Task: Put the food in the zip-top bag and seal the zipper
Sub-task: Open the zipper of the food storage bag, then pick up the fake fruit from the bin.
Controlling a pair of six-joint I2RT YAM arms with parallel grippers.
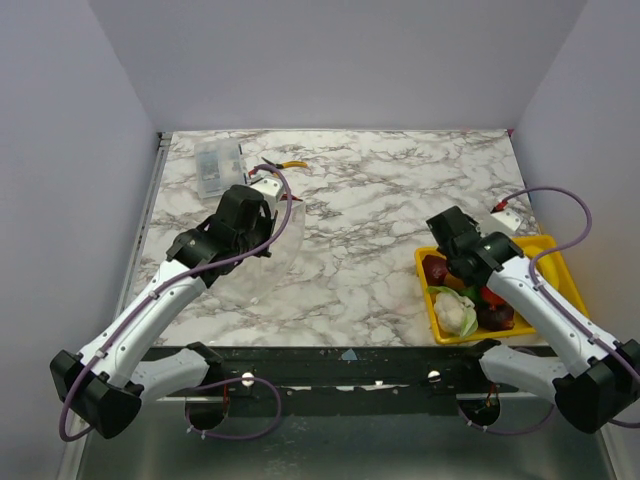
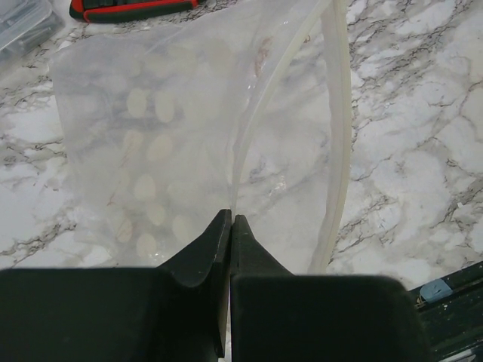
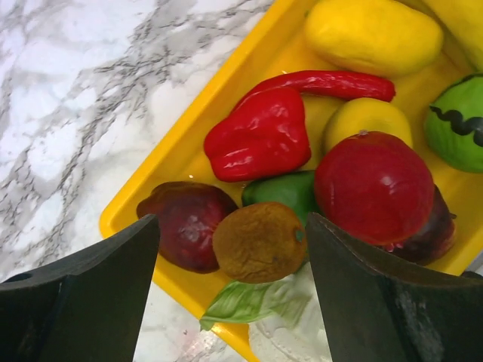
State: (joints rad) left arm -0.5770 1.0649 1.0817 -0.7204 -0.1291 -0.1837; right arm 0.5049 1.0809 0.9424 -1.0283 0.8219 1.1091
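The clear zip-top bag [image 2: 189, 143] with white dots lies on the marble at the left, also in the top view [image 1: 262, 268]. My left gripper [image 2: 231, 220] is shut on its zipper edge [image 2: 256, 136], holding one lip up; the other strip [image 2: 338, 136] curves to the right. The food sits in a yellow tray [image 1: 548, 250]: a brown kiwi [image 3: 260, 241], a maroon piece [image 3: 189, 225], a red pepper [image 3: 264, 136], a red round fruit [image 3: 373, 187], green [image 3: 283, 190] and yellow pieces, and a pale leafy one [image 1: 455, 312]. My right gripper [image 3: 232, 249] is open just above the kiwi, fingers on either side.
A rigid clear compartment box [image 1: 218, 168] stands at the back left. A red-and-black tool [image 2: 132, 7] lies beyond the bag, and a small orange item [image 1: 293, 165] near the box. The table's front edge shows at the lower right of the left wrist view.
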